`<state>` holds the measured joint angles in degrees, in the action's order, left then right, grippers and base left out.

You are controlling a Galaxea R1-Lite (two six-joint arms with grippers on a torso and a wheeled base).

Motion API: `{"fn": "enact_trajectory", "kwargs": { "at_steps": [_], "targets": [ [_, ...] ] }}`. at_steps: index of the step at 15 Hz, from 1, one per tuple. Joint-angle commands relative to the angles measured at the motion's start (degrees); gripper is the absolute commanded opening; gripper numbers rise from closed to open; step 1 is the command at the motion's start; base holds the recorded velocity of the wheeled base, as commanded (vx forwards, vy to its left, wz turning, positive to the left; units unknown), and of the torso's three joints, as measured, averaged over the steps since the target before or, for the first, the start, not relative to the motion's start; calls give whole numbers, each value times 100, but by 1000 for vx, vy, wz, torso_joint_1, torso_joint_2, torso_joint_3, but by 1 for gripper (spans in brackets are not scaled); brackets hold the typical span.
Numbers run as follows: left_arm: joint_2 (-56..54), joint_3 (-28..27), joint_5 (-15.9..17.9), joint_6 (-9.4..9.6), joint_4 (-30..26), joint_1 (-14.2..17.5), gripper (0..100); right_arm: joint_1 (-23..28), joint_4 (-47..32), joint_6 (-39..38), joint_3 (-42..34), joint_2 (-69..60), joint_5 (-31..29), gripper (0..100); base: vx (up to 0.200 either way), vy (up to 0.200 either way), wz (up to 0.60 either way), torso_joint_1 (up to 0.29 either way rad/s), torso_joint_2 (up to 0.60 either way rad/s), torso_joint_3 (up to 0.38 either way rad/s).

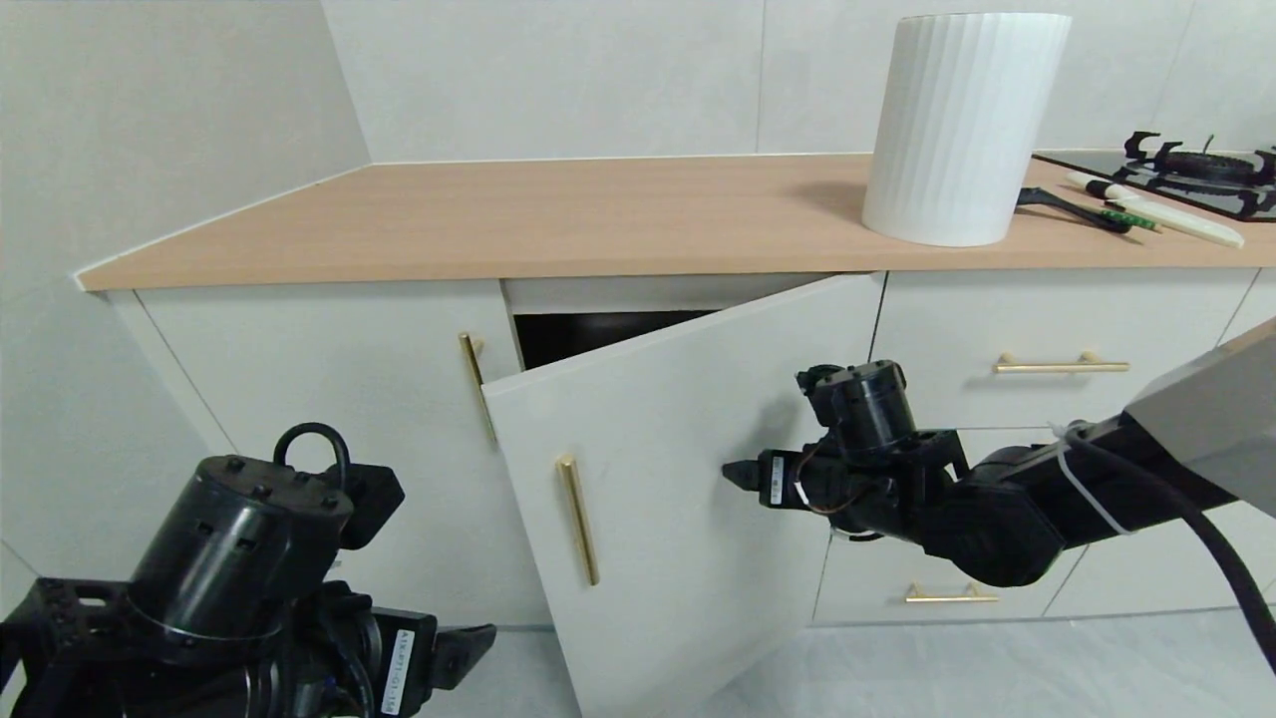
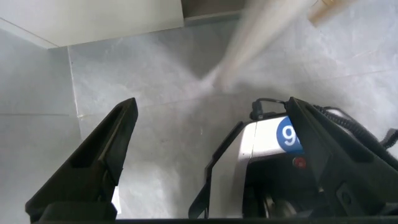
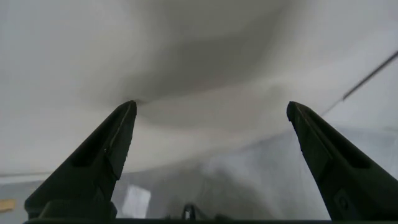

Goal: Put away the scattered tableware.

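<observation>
My right pincer (image 1: 740, 473) is spread open and empty, close against the outer face of a half-open white cupboard door (image 1: 678, 558); I cannot tell if it touches. My left pincer (image 2: 211, 124) is also open and empty, low over the floor (image 2: 155, 74). The tableware (image 1: 1126, 211) lies on the counter (image 1: 449, 219), between a white ribbed tub (image 1: 957, 130) and the hob (image 1: 1196, 170).

Bright, even light; canister (image 1: 955, 130) casts soft shadow on the countertop (image 1: 498, 219).
</observation>
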<state>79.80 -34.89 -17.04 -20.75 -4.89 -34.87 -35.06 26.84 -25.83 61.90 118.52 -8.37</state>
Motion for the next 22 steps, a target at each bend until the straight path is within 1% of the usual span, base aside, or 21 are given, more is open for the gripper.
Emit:
{"fn": "enact_trajectory", "kwargs": {
  "at_steps": [1, 4, 6, 7, 9, 11, 14, 18, 20, 22],
  "targets": [
    [9, 17, -1, 1, -3, -3, 100, -1, 111, -1, 6, 40, -59, 100, 0, 0, 0, 0, 0, 0],
    [9, 17, 8, 1, -3, -3, 100, -1, 427, -97, 67, 198, -164, 100, 0, 0, 0, 0, 0, 0],
    [9, 17, 8, 1, -3, -3, 100, -1, 506, -238, 331, 435, -498, 100, 0, 0, 0, 0, 0, 0],
    [9, 17, 8, 1, -3, -3, 100, -1, 506, -247, 349, 444, -507, 100, 0, 0, 0, 0, 0, 0],
    [18, 17, 8, -8, -3, -3, 100, -1, 506, -546, 744, 690, -788, 100, 0, 0, 0, 0, 0, 0],
    [18, 17, 8, -8, 5, -3, 100, 34, 506, -678, 964, 822, -999, 100, 0, 0, 0, 0, 0, 0],
    [36, 8, 8, -8, 5, -3, 100, 201, 515, -915, 1324, 1033, -1377, 100, 0, 0, 0, 0, 0, 0],
    [53, 8, 17, -17, 5, -3, 100, 360, 550, -1038, 1544, 1121, -1544, 100, 0, 0, 0, 0, 0, 0],
    [53, 8, 17, -26, 5, 6, 100, 395, 699, -1108, 1641, 1147, -1746, 100, 0, 0, 0, 0, 0, 0],
    [53, 17, 26, -17, 5, -3, 100, 456, 717, -1108, 1658, 1165, -1755, 100, 0, 0, 0, 0, 0, 0]
  ]
}}
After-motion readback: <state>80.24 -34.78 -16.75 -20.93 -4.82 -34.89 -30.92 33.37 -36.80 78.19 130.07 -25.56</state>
